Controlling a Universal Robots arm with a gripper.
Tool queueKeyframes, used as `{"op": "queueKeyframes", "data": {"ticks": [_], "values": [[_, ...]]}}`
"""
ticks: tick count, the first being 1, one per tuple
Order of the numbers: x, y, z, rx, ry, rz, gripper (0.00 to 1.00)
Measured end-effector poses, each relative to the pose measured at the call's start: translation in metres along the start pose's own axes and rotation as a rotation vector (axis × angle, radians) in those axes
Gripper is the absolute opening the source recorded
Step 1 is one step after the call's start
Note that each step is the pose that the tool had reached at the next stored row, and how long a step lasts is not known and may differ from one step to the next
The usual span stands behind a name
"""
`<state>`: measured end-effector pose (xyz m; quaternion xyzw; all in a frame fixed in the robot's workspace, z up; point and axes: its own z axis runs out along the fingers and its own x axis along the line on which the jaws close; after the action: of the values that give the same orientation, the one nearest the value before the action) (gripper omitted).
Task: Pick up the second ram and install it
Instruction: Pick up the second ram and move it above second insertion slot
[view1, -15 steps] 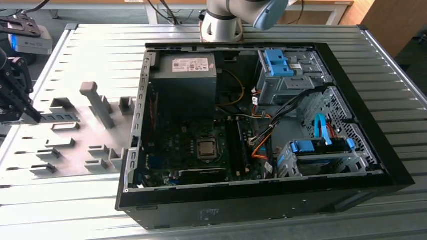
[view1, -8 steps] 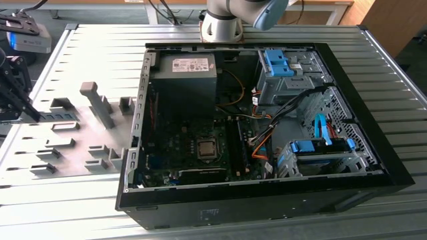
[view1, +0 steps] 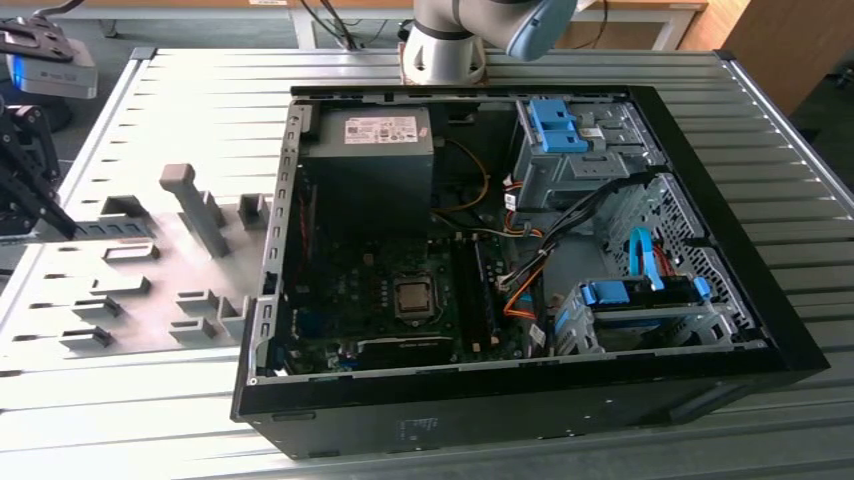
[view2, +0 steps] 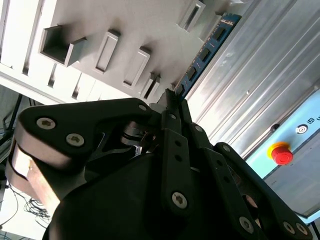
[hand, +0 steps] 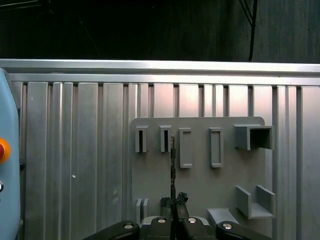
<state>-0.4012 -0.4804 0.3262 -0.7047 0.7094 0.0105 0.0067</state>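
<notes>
Exterior view: one open computer case (view1: 727, 250) sits on the slatted table (view1: 747, 90). One grey fixture plate (view1: 154, 240) lies just beside it, on the exterior view's left. The arm base (view1: 447, 50) is at the far side of the case.

Second wrist view: the gripper (view2: 172, 97) has its fingers pressed together, pinching one short end of the second ram (view2: 207, 50). The stick runs out from the tips, seen against the plate's edge. One stick counted. One red button (view2: 281, 153) sits well apart.

First wrist view: the ram (hand: 172, 165) shows edge-on as a thin line from the gripper (hand: 173, 201) over the plate, near a row of four slot blocks (hand: 185, 148). Cannot tell whether it is lifted clear.

Handling, as a judgement: light, stiff and thin, with fragile chips and contacts. An end grip suits it, though it may pivot.
</notes>
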Motion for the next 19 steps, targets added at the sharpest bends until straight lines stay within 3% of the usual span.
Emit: {"op": "queueKeyframes", "data": {"ticks": [19], "values": [[-0.0003, 0.0001, -0.014, 0.0, 0.0, 0.0, 0.14]]}}
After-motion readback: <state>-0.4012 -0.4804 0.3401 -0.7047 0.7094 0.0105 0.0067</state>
